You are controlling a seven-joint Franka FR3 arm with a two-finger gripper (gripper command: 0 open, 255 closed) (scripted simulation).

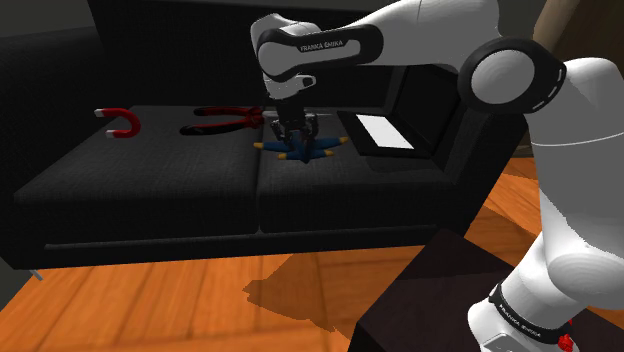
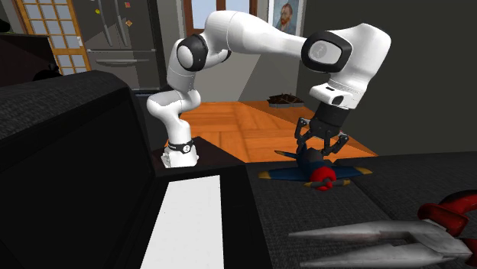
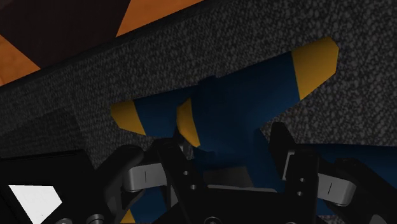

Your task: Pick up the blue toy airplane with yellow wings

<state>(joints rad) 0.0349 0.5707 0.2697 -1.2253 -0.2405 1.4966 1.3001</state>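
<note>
One pincer (image 3: 224, 139) spread astride airplane (image 3: 236, 105) (blue, yellow-tipped) | arm (image 1: 322, 45) reads FRANKA EMIKA

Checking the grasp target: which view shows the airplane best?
Second exterior view: the airplane shows red nose, body, both wings. Shoulder view: gripper covers its middle. Wrist view: close, yellow-tipped parts, nose hidden.

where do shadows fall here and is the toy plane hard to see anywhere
Shoulder view: a soft shadow lies on the wood floor before the sofa; the plane is dim under the gripper. Second exterior view: the plane is well lit. Wrist view: yellow wing tips stand out, blue body murky.
</note>
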